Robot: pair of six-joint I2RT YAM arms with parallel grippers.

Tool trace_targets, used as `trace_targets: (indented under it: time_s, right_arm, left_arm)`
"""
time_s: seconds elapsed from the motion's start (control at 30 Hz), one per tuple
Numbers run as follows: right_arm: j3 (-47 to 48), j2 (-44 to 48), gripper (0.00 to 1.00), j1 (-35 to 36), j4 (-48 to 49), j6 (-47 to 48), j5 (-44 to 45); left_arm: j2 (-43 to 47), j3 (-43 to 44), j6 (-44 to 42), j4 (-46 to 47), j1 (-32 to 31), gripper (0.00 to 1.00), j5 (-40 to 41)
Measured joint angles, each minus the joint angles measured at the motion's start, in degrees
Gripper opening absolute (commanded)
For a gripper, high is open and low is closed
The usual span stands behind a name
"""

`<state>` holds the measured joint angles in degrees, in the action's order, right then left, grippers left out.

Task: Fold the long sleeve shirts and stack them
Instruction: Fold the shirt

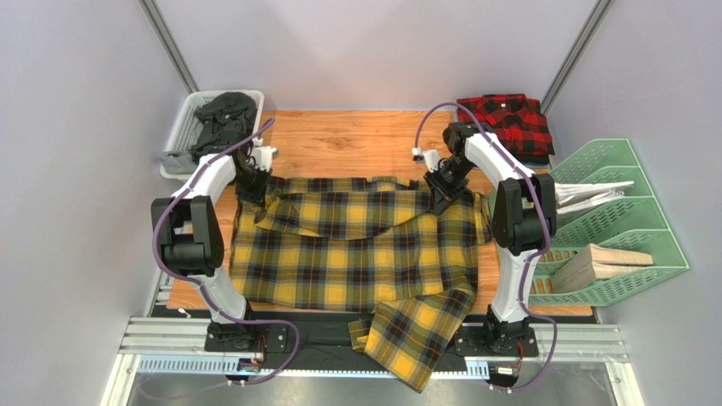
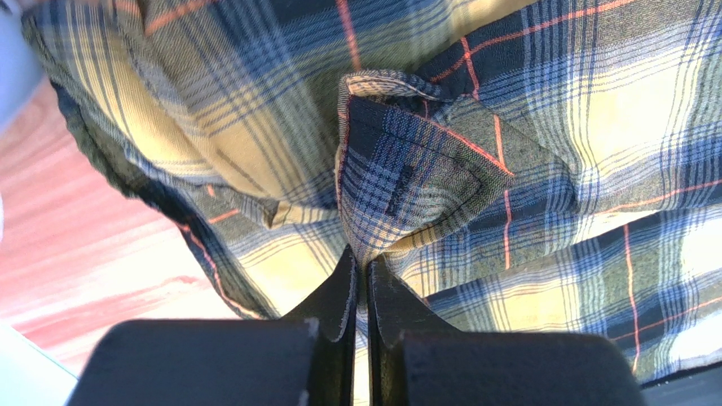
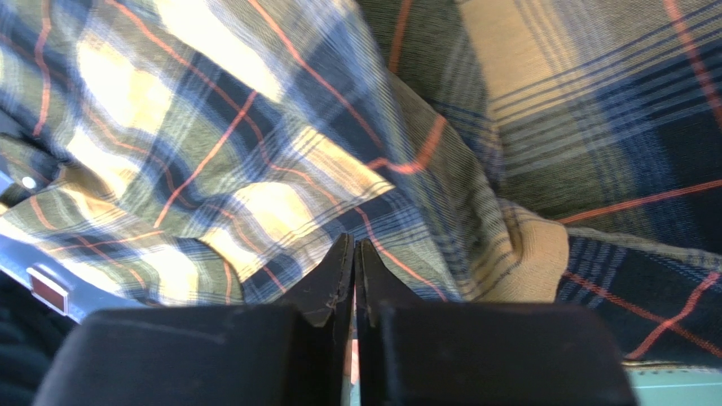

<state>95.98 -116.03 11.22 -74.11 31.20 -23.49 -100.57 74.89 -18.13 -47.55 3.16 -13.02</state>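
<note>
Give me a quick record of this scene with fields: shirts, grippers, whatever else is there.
yellow shirt: spread on the table, one sleeve hanging over the near edge
red shirt: folded, far right corner
left gripper: shut on the yellow shirt, far left edge
right gripper: shut on the yellow shirt, far right edge
basket: far left, dark clothes inside
green rack: right side, holds papers and wood blocks

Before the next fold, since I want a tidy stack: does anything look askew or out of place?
Yes. One sleeve of the yellow plaid shirt hangs off the near edge of the table, draped over the mounting rail. Its far edge is rumpled. The red shirt looks neatly folded.
</note>
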Motion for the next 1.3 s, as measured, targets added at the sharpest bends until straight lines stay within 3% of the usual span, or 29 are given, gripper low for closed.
trace_targets:
  time_s: [0.1,0.17,0.2,0.27,0.3,0.33,0.53,0.63,0.77,0.8,0.83,1.03,1.13,1.3]
  right_arm:
    - [0.09,-0.46,0.00,0.02,-0.09,0.04,1.40]
    - [0.04,-0.48,0.07,0.02,-0.07,0.15,2.34]
    - [-0.07,-0.48,0.22,0.02,-0.02,0.20,2.64]
    - [-0.46,-0.48,0.36,0.02,-0.09,0.61,3.28]
    - [-0.57,-0.48,0.47,0.02,-0.28,0.50,3.37]
    - [-0.59,-0.48,0.50,0.02,-0.57,0.59,3.50]
    - [1.70,-0.48,0.56,0.15,-1.95,-0.74,2.45]
    - [5.46,-0.46,0.56,0.33,-1.97,-1.84,1.31]
    - [8.81,-0.46,0.75,1.31,-1.03,-3.39,0.76]
    - [8.98,-0.46,0.75,1.81,-0.59,-3.69,0.85]
    - [9.01,-0.48,0.75,2.36,-0.15,-4.04,0.96]
    - [10.08,-1.73,0.77,6.51,2.19,-4.66,1.57]
    - [11.15,-2.84,0.87,8.39,3.69,-4.83,2.43]
    - [13.03,-4.96,0.91,10.16,5.92,-5.29,4.02]
  left_arm:
    - [0.00,-0.72,0.09,0.09,0.70,0.08,-0.13]
    - [0.00,-1.03,0.07,0.07,0.74,0.08,-0.63]
    - [0.00,-1.09,0.07,0.04,0.74,0.09,-1.07]
    - [-0.02,-1.09,0.04,0.07,0.72,0.12,-2.38]
    - [-0.04,-1.09,0.04,0.02,0.70,0.16,-3.19]
    - [-0.07,-1.09,0.02,0.00,0.70,0.18,-3.67]
    - [-0.48,-1.09,-0.04,-0.24,0.72,0.42,-5.25]
    - [-0.55,-1.11,0.07,-0.35,0.74,0.46,-5.73]
    - [-0.55,-1.11,0.20,-0.42,0.74,0.50,-5.95]
    - [-0.55,-1.11,0.26,-0.42,0.74,0.51,-5.92]
    - [-0.55,-1.11,0.28,-0.44,0.74,0.61,-5.95]
    - [-0.37,-1.11,0.79,-0.42,0.74,0.64,-6.05]
    - [-0.35,-1.11,1.07,-0.42,0.74,0.66,-6.49]
    - [0.52,-1.68,1.38,-0.35,0.74,0.67,-7.48]
